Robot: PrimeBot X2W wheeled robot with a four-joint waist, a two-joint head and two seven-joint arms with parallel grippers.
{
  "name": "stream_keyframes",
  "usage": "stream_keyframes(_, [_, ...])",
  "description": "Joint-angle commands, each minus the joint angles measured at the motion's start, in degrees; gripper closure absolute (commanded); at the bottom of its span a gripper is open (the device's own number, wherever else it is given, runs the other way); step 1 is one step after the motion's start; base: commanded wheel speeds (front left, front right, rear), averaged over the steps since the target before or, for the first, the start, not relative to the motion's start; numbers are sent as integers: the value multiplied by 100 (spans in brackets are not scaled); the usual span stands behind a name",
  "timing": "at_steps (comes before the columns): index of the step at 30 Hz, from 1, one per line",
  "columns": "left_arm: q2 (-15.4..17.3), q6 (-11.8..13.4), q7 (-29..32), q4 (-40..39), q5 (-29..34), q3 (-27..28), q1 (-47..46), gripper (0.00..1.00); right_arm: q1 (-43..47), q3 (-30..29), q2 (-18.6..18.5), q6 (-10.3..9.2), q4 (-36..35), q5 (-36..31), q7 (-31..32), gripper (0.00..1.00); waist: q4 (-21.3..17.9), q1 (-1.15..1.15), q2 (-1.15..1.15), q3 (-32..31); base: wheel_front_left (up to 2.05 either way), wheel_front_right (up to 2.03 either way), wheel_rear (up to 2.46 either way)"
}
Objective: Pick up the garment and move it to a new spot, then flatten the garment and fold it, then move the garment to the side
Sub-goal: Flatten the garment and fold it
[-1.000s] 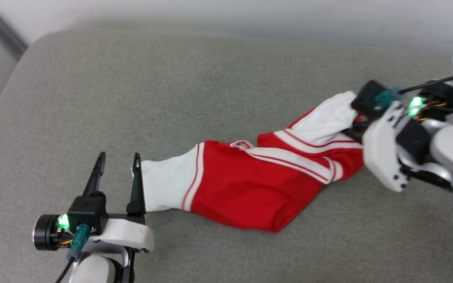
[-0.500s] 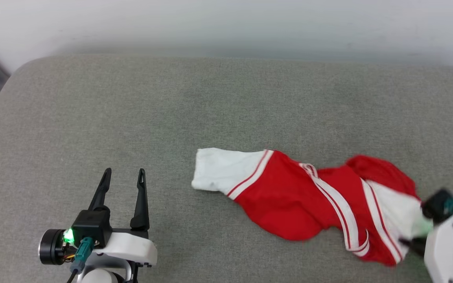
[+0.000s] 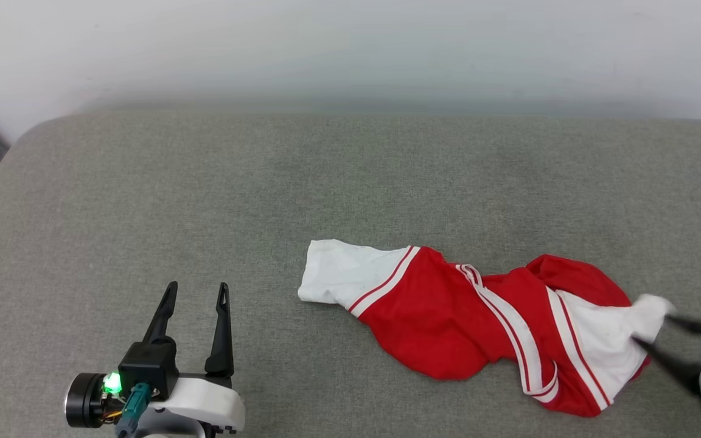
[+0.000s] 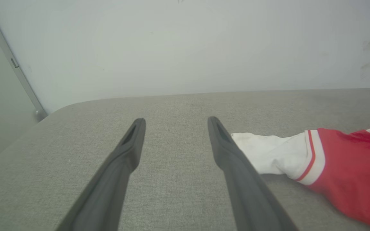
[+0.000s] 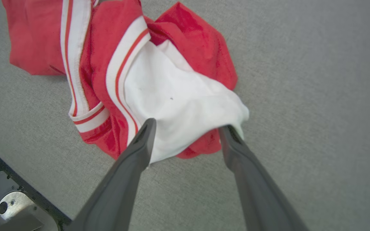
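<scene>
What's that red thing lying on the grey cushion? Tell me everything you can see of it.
It is a red jersey T-shirt with white sleeves and red-and-white striped trim, and it looks like soft knit fabric. It lies crumpled and twisted in a long heap on the grey upholstered cushion. One white sleeve stretches flat toward the left. The other is bunched at the right end, between the spread fingers of the right end effector.

You have on record: one red jersey T-shirt with white sleeves [image 3: 448,322], lower centre-right; one grey fabric cushion [image 3: 326,182]; two two-fingered grippers: left gripper [image 3: 197,286] lower left, right gripper [image 3: 650,329] lower right.
</scene>
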Motion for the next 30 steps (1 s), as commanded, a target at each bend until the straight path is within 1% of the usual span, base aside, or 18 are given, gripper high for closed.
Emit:
stream_keyframes(1, [-14,-5,-14,-7,36,24,59,0,57,-254,-153,-4,-206,-38,53,0,-13,0,0,-37,0,0,0])
stream_keyframes(5, [-39,-36,-14,-42,65,31,91,0,-98,-1037,-568,-4,-837,-216,486,0,0,0,0,-43,0,0,0])
stream_keyframes(8, [-57,-57,-15,-72,108,19,27,0,-307,-1410,-772,-4,-1187,-403,1110,0,43,0,0,39,0,0,0])
stream_keyframes(11, [-72,-102,-15,-105,132,0,-84,0,-629,-1501,-815,-4,-1392,-448,1913,0,109,0,0,192,0,0,0])
stream_keyframes(14, [-88,-149,-15,-126,161,-24,-205,0,-1028,-1319,-758,-4,-1432,-552,2756,0,198,0,0,395,0,0,0])
stream_keyframes(15, [-118,-179,-15,-139,161,-51,-324,0,-1461,-1076,-528,-4,-1289,-615,3484,0,286,0,0,623,0,0,0])
stream_keyframes(17, [-142,-197,-15,-147,166,-73,-427,0,-1699,-921,-350,-5,-1123,-650,3872,0,350,0,0,791,0,0,0])
stream_keyframes(19, [-164,-220,-15,-155,173,-109,-530,0,-1899,-832,-125,-4,-876,-703,4073,0,425,0,0,971,0,0,0])
stream_keyframes(23, [-184,-248,-15,-176,191,-121,-717,0,-2137,-711,363,-4,-256,-746,4167,0,554,0,0,1298,0,0,0])
stream_keyframes(27, [-202,-268,-15,-190,203,-126,-865,0,-1894,-420,754,-4,292,-707,4080,0,683,0,0,1529,0,0,0])
stream_keyframes(28, [-211,-254,-15,-195,199,-92,-893,0,-1619,38,1003,-2,553,-657,3986,0,710,0,0,1583,0,0,0])
stream_keyframes(30, [-220,-248,-15,-177,201,-75,-899,0,-1534,254,1116,6,631,-563,3860,0,702,0,0,1566,0,0,0])
